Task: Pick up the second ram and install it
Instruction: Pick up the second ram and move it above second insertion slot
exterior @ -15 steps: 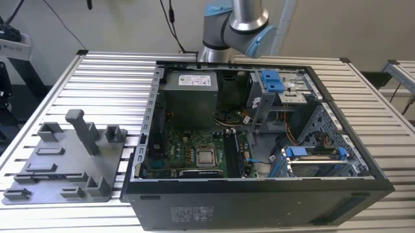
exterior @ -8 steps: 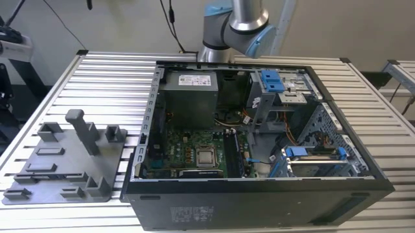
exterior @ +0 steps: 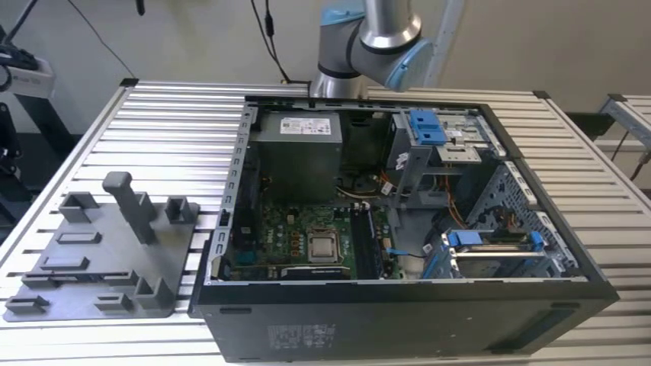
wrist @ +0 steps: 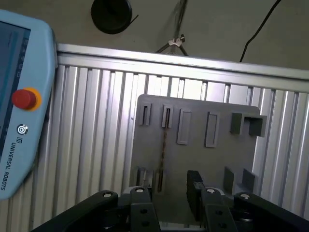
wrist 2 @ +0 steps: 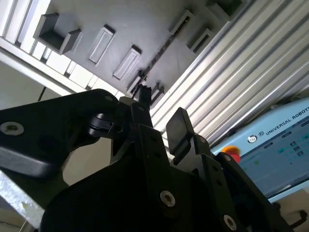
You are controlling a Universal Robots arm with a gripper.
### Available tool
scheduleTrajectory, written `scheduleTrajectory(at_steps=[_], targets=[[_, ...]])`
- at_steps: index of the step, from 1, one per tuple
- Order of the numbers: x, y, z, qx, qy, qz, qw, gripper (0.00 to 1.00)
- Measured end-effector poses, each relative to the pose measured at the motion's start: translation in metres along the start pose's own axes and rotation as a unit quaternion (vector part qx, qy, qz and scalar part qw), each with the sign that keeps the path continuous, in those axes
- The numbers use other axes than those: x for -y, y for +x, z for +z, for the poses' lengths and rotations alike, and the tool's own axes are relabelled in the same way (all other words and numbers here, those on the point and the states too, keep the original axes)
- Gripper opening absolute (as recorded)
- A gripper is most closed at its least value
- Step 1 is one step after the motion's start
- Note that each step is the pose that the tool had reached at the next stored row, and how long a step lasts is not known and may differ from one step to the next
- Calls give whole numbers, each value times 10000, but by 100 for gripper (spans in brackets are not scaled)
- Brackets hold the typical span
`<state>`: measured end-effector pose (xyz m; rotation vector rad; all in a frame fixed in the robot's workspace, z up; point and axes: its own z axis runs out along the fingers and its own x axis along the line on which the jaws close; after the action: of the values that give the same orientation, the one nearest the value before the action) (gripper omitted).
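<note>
Where the slatted metal counter (exterior: 152,130) reaches the exterior view's left, we see a flat grey tray (exterior: 191,248) resting on it. A grey upright post (exterior: 127,206) rises from the tray, with small slotted holders around it. Just beside the tray, toward the exterior view's right, stands an open computer case (exterior: 407,328). Inside it we see a green motherboard (exterior: 295,229), with a grey power supply box (exterior: 295,156) behind the board. Further right, blue plastic clips (exterior: 428,126) sit on the drive bays. Above the case, a robot arm (exterior: 371,30) with a silver tube and a pale blue joint cap runs out past the upper edge.

In both wrist views we look past the black gripper (wrist: 168,186) toward the same grey tray. The second ram (wrist: 163,145) stands on its long edge in the tray. We see it edge-on as a thin dark line, each end seated in a narrow slotted holder. The gripper is spread, with nothing between its fingers (wrist: 194,188). The ram lines up with the gap between them, but lies apart from the gripper, down on the tray. A pale blue control pendant (wrist: 41,72) with a round red button (wrist: 24,98) shows next to the counter.
</note>
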<state>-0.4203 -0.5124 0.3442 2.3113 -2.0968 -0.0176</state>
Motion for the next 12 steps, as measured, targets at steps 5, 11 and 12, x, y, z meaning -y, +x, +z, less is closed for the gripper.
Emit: scheduleTrajectory(at_steps=[5, 11, 12], targets=[[2, -2, 48, -51, -4, 1, 10000, 42], [3, -3, 155, -81, -7, 2, 10000, 42], [4, -3, 173, -90, -8, 2, 10000, 42]])
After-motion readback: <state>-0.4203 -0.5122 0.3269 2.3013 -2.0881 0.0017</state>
